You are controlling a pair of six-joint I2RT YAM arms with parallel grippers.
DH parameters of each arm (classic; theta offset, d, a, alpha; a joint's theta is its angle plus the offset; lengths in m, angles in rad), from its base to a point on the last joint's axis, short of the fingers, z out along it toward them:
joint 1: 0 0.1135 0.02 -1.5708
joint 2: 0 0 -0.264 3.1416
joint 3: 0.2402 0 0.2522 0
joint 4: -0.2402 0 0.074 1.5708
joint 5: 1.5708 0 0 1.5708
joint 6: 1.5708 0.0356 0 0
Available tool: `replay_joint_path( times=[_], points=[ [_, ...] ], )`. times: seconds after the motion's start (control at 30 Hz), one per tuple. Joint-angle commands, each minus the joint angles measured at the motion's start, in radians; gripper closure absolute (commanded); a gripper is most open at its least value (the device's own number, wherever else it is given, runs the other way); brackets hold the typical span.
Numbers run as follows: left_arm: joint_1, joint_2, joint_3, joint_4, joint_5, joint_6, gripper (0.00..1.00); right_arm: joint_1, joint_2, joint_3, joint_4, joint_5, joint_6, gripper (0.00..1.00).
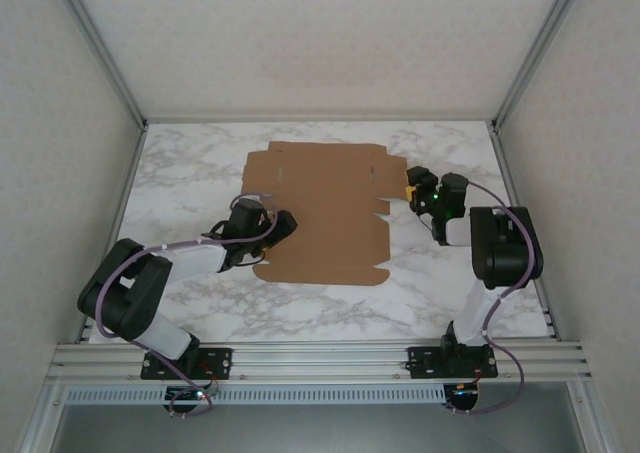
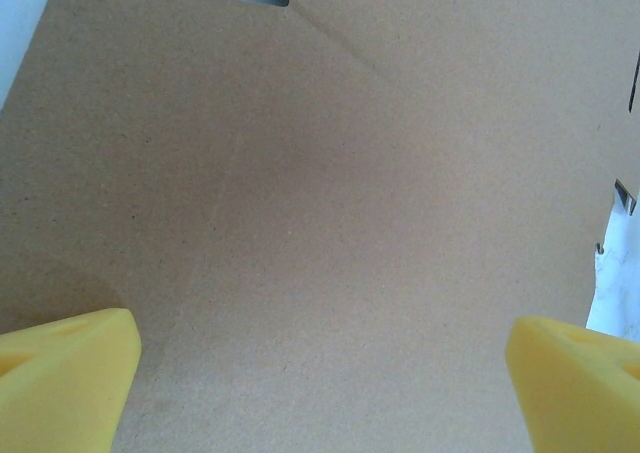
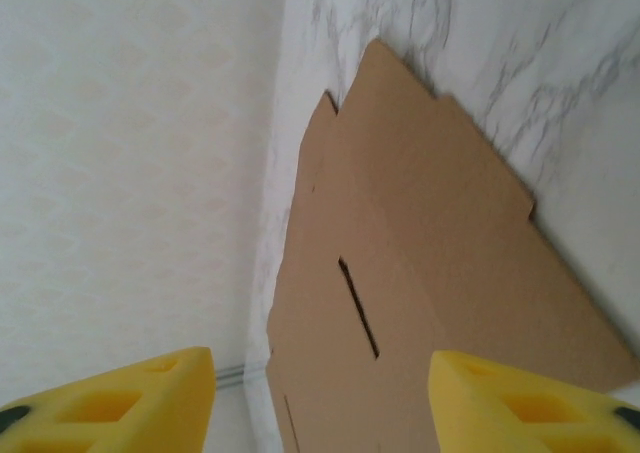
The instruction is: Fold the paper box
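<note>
Marble table (image 1: 190, 163) beneath flat, creased paper box (image 1: 320, 213)

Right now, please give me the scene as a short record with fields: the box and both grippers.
paper box: unfolded, lying flat on the marble table
left gripper: open, over the box's left part, holding nothing
right gripper: open, at the box's right edge, holding nothing
folding: not yet begun
</note>
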Motion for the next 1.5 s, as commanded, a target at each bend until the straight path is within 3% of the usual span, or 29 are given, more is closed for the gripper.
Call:
replay_joint_path(
  times=[0.0, 0.3, 0.7, 0.87, 1.07, 1.47],
  points=[
    [-0.001, 0.007, -0.039, -0.072, -0.018, 0.001, 0.06, 0.01, -0.023, -0.009, -0.185, -0.039, -0.028, 0.38],
    [-0.004, 0.005, -0.039, -0.052, 0.001, -0.008, 0.06, 0.063, 0.014, 0.0, -0.204, -0.008, -0.003, 0.35],
    [-0.005, 0.0, -0.044, -0.054, 0.0, -0.002, 0.05, 0.08, 0.203, 0.07, 0.018, 0.046, 0.148, 0.44],
    [-0.005, 0.002, -0.044, -0.052, 0.002, -0.002, 0.05, 0.098, 0.173, 0.089, 0.033, 0.113, 0.127, 0.43],
    [-0.006, 0.007, -0.055, -0.046, 0.006, -0.009, 0.06, 0.106, 0.159, 0.063, 0.169, 0.228, 0.097, 0.44],
    [-0.008, 0.02, -0.067, -0.042, 0.009, -0.008, 0.06, 0.112, 0.252, 0.158, 0.335, 0.213, 0.053, 0.43]
  ],
)
